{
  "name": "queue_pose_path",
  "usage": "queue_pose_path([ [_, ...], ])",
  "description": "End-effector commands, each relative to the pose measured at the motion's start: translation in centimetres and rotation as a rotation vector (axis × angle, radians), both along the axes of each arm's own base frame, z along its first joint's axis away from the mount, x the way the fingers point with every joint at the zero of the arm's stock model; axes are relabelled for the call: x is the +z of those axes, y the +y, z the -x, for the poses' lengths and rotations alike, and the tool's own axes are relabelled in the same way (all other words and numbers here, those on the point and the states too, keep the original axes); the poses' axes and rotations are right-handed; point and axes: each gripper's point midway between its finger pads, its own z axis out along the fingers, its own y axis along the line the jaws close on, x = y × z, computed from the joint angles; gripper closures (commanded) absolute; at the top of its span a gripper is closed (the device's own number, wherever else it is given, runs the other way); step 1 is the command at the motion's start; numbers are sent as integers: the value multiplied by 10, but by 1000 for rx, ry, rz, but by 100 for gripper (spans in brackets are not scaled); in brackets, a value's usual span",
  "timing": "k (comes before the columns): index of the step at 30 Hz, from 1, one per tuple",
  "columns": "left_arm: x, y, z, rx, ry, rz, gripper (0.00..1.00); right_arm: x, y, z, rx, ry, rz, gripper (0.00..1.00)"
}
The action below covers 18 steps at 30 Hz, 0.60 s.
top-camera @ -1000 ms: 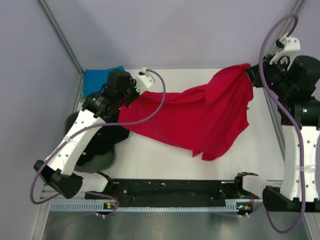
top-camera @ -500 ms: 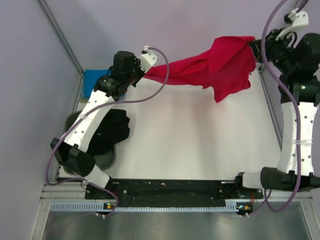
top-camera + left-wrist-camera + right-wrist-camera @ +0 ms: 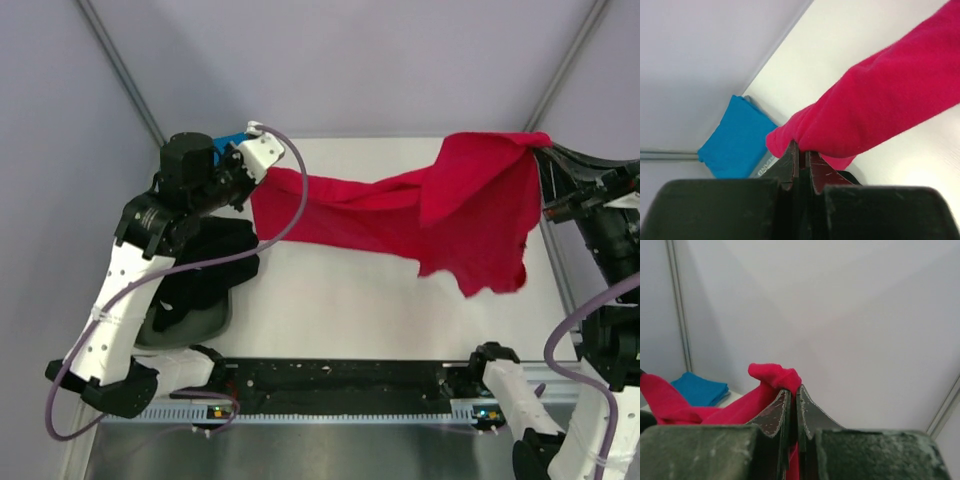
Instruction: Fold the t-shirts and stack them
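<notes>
Your left gripper [image 3: 801, 150] has its fingers pinched tight on one end of the red shirt [image 3: 400, 215], and your right gripper [image 3: 793, 391] clamps the other end the same way. The shirt hangs stretched between them above the white table [image 3: 330, 320]. A folded blue shirt [image 3: 735, 140] lies at the far left corner. A black shirt [image 3: 215, 265] is heaped on the tub [image 3: 195, 328] at the left edge. Pale walls [image 3: 350, 60] close in the table.

Red t-shirt [image 3: 400, 215] strung across the far table [image 3: 330, 320] — near half open, tub [image 3: 197, 328] blocking left edge
</notes>
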Motion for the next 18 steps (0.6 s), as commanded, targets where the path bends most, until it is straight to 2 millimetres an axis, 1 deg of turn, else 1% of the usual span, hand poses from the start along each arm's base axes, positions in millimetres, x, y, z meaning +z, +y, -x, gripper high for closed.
queue_pose_path([
  [1, -37, -14, 10, -86, 126, -8, 100, -42, -8, -52, -18, 118, 8, 100],
  [2, -46, -16, 5, -86, 138, -15, 100, -55, -8, -67, -4, 152, 11, 100],
  [4, -69, -23, -6, -92, 168, -30, 100, -87, -6, -103, 33, 209, 13, 100],
  [7, -104, -36, -38, -82, 208, -58, 100, -133, -8, -160, 60, 257, 6, 100],
  [8, -116, -40, -52, -73, 224, -67, 100, -148, -11, -181, 53, 283, -10, 100],
  [9, -136, -47, -69, -59, 258, -82, 100, -161, -17, -202, 31, 311, -27, 100],
  [11, -156, -57, -102, -20, 275, -94, 100, -191, -29, -248, -17, 412, -65, 100],
  [12, -167, -60, -116, -2, 290, -104, 100, -208, -35, -268, -47, 486, -86, 100],
  [13, -174, -63, -131, 27, 302, -112, 100, -221, -43, -284, -83, 550, -109, 90],
  [14, -169, -69, -149, 52, 295, -98, 78, -231, -50, -301, -120, 612, -138, 83],
  [15, -174, -70, -157, 78, 314, -106, 56, -237, -57, -313, -161, 674, -161, 70],
  [16, -178, -71, -163, 95, 335, -112, 38, -254, -65, -320, -209, 764, -182, 56],
  [17, -177, -71, -168, 110, 333, -119, 29, -258, -72, -326, -260, 823, -204, 46],
  [18, -178, -70, -171, 119, 329, -122, 19, -262, -78, -326, -301, 877, -216, 41],
])
